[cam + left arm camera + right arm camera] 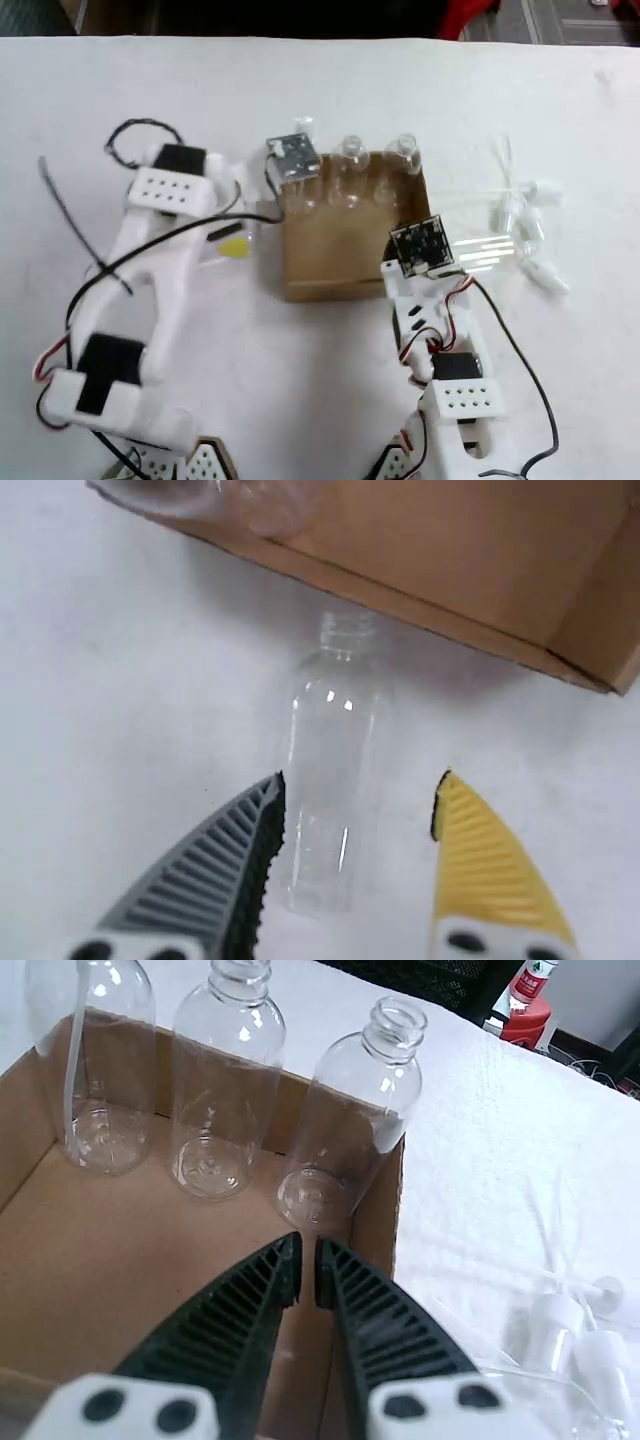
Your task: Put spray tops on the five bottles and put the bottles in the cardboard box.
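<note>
My left hand (360, 780) is spread wide, its grey and yellow fingers (200, 880) on either side of a clear bottle (335, 730). The bottle lies on the white desk (120, 730) just beside the cardboard box (480, 550), its open neck pointing at the box wall. I can't tell whether the fingers touch it. My right hand (308, 1255) is pinched nearly closed with nothing in it, above a corner of the box. Three bottles (225, 1090) stand upright in a row along one wall of the box. The spray tops (570, 1330) lie loose in a cluster on the desk at the box's other side, apart from it.
</note>
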Tool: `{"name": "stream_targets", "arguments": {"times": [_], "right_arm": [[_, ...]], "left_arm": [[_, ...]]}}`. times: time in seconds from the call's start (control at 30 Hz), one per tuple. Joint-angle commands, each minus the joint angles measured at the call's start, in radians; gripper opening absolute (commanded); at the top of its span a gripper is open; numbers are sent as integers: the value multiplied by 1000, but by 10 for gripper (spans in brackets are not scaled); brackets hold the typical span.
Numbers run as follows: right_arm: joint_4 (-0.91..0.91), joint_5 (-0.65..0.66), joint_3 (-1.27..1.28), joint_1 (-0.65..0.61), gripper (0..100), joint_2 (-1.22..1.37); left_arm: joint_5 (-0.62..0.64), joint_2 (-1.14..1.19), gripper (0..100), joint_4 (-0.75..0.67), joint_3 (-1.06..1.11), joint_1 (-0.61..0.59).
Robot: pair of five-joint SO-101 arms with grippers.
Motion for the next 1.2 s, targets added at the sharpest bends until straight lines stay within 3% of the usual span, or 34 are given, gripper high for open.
{"name": "stream_targets", "arguments": {"times": [0.0, 0.23, 0.6, 1.17], "right_arm": [[-19, 17, -6, -1, 18, 2], [-19, 20, -6, -1, 18, 2], [-19, 20, -6, -2, 18, 2], [-19, 20, -6, -2, 18, 2]], "left_arm": [[23, 54, 231, -43, -94, 22], [84, 222, 229, -57, -170, 51], [106, 274, 229, -54, -212, 70], [0, 266, 229, -120, -86, -13]]}}
